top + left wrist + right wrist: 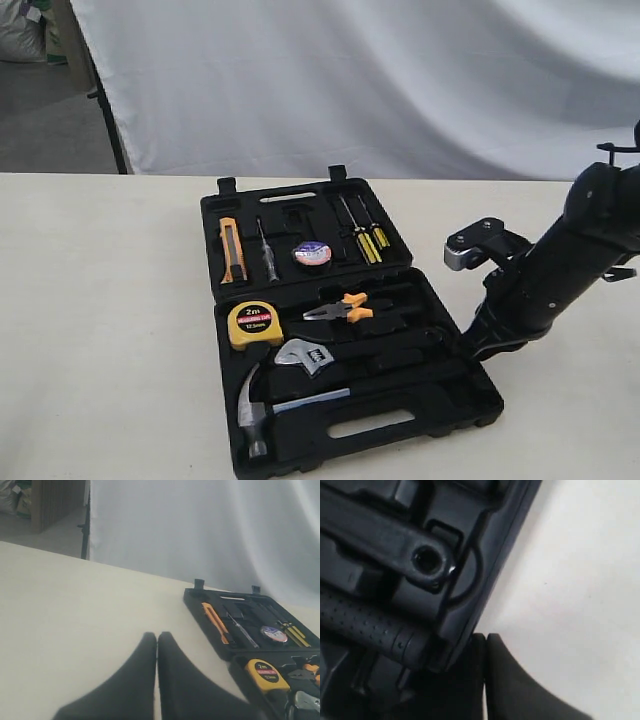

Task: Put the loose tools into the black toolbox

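Where the tools lie: the claw hammer (255, 410) and the adjustable wrench (305, 356) rest in the near half of the black toolbox (478, 400); the tape roll (312, 253) sits in the far half.
Right gripper (484, 639): fingers pressed together on nothing, tips at the case's right rim, just beside the hammer's dimpled grip.
Left gripper (157, 637): clenched and empty, over the bare table (100, 330), apart from the case.
Step in hand: we judge it to be pushing the case's right rim to straighten the case.
Doing it well: we would push sideways on the rim and stay off the tools, so the case slides and turns square.
Hammer axis: left to right across the near half, with the steel head at the left and the grip end towards the right rim.
Wrench axis: roughly parallel, with the silver head to the left and the black handle to the right.
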`<state>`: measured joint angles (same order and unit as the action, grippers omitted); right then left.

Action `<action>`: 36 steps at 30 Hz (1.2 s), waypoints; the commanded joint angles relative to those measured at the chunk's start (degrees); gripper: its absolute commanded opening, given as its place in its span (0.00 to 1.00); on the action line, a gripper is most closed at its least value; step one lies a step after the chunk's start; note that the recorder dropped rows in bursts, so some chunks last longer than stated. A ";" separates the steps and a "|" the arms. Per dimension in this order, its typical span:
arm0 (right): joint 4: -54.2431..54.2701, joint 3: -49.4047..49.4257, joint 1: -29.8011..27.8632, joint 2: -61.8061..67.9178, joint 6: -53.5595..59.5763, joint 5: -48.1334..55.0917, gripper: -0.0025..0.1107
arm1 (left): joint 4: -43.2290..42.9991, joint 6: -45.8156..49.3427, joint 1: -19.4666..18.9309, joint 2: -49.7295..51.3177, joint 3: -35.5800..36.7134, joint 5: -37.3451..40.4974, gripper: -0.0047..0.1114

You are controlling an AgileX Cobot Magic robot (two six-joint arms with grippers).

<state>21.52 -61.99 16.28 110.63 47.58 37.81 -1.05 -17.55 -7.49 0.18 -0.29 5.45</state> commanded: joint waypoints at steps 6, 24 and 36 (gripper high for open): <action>1.05 0.15 7.02 0.23 1.26 4.12 0.02 | -0.25 -0.27 -1.45 -0.18 -0.15 -0.41 0.05; -4.73 0.15 9.83 -15.92 -7.59 5.58 0.02 | -0.25 -0.27 -1.45 -0.18 -0.15 -0.41 0.05; -0.57 5.14 11.55 -42.53 -13.17 2.38 0.02 | -0.25 -0.27 -1.45 -0.18 -0.15 -0.41 0.05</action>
<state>19.44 -59.75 26.69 73.83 34.86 41.97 -1.05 -17.55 -7.49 0.18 -0.29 5.45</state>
